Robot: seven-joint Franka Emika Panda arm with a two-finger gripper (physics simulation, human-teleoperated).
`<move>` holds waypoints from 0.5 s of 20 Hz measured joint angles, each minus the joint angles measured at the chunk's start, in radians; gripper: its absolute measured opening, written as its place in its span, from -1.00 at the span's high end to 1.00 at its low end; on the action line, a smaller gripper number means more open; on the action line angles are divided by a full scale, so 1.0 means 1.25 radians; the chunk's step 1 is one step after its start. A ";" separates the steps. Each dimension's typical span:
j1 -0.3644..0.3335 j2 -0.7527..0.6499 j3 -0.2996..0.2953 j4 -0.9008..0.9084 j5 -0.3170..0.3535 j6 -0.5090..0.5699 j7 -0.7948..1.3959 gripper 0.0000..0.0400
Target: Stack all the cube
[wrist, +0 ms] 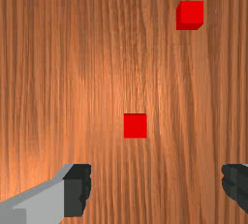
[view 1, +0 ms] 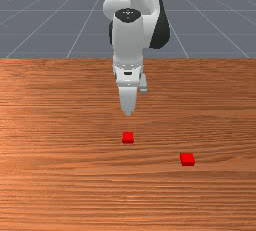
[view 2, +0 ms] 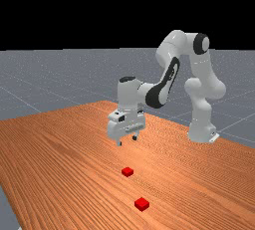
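Observation:
My gripper (view 1: 128,112) hangs above the table in the front view, its fingers apart. The far view has the gripper (view 2: 127,141) well above the wood with nothing held. Two red cubes lie separately on the table. The closer cube (view 1: 128,137) (view 2: 127,172) is just beyond the hand, toward the front camera. Farther out, toward the front view's right, lies the second cube (view 1: 187,159) (view 2: 142,204). In the wrist view, the closer cube (wrist: 135,126) appears ahead of the open gripper (wrist: 156,184), and the second cube (wrist: 190,14) lies farther from the fingers.
The wooden table (view 1: 60,140) spreads around both cubes. Its far edge runs behind the hand in the front view. In the far view, the arm's base (view 2: 201,132) stands at the right by the table's edge.

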 joint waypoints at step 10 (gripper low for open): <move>-0.016 -0.141 -0.138 -0.167 0.067 -0.094 0.620 0.84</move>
